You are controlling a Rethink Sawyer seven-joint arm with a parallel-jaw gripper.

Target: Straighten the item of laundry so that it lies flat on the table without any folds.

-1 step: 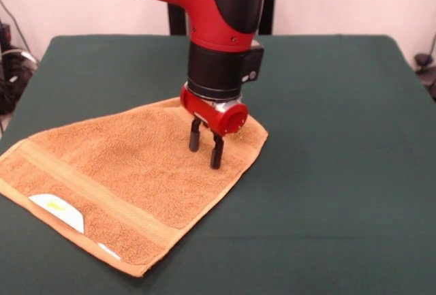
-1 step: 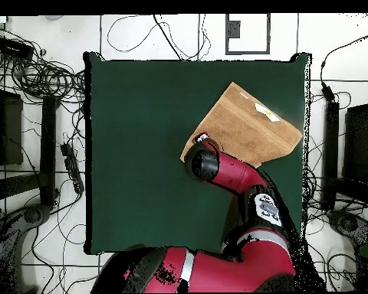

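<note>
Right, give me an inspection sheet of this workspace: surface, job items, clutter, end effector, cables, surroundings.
Surface: dark green table, bare apart from the towel.
Job's things: orange-tan towel lies spread near one table edge, its label facing up; a banded edge sits at the table's rim, one corner under the arm. It looks mostly flat.
Clutter: nothing seen on the table.
End effector: end effector points down over the towel's far corner, fingers apart, gripping nothing; whether the tips touch the cloth cannot be told.
Cables: many cables on the floor beside the table, none on it.
Surroundings: white tiled floor, dark equipment along both sides.
</note>
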